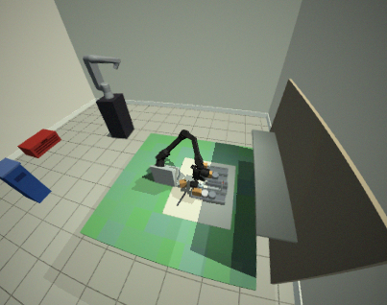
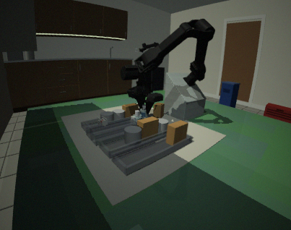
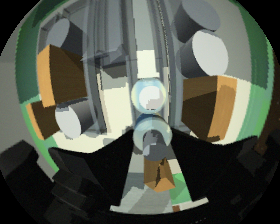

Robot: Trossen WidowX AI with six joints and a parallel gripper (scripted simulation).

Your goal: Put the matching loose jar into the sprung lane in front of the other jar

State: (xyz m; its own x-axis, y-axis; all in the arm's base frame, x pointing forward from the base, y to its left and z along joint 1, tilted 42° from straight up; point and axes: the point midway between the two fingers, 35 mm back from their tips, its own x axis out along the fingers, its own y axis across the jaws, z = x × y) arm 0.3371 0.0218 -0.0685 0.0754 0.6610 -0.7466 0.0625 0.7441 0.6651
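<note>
Claw (image 1: 194,184) (image 2: 144,109) (image 3: 151,131) partly open, fingers clamped on a clear bluish jar (image 2: 143,113) (image 3: 152,131); held jar is between the fingertips, near the front end of the lane, though can't tell if its base touches the lane floor. Wrist view, left to right: a brown block (image 3: 66,75) with a grey cylinder (image 3: 66,32) beyond it and a pale-topped cylinder (image 3: 70,120) on its near side; then the middle lane (image 3: 146,30) between two grey rails, with a second bluish jar (image 3: 149,96) straight ahead of the held one, pale top showing. The two jars look close, contact can't be made out. Further right, another brown block (image 3: 203,107) with a white-topped cylinder (image 3: 206,52) just beyond. Pusher plate not clearly readable. Top view, left to right: arm (image 1: 171,146) (image 2: 180,34) starts at the pale pedestal (image 1: 163,175) (image 2: 183,105), climbs to a high bent elbow, then drops toward the grey racks (image 1: 222,184) (image 2: 127,169). Exterior view: forearm slopes down, claw pointing downward behind the blocks.
</note>
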